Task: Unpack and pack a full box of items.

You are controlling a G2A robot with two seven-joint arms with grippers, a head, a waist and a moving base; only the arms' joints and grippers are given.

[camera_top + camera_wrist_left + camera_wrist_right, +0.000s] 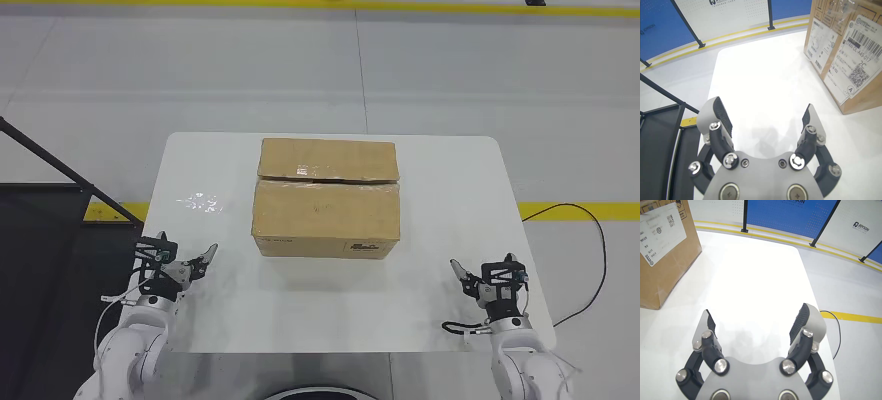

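— Tabletop (450,170) first: what have you got on it?

— It's white with rounded corners, and I can see one thing standing on it, the cardboard box (326,212). It sits about midway between the left and right edges, nearer the far edge than the near one. From above it looks shut, with a dark seam running across it from side to side. My wrist cameras show white printed labels stuck on its sides.

— And the hands?

— My left hand (762,108) hangs over the near left corner of the tabletop, spread wide over bare white surface and well apart from the box. My right hand (755,308) is over the near right corner, spread just as wide and also well clear of the box. The black ribbed pads (798,321) face each other across the gap.

— Anything smaller?

— A thin black cable (590,250) loops on the floor off the right edge.
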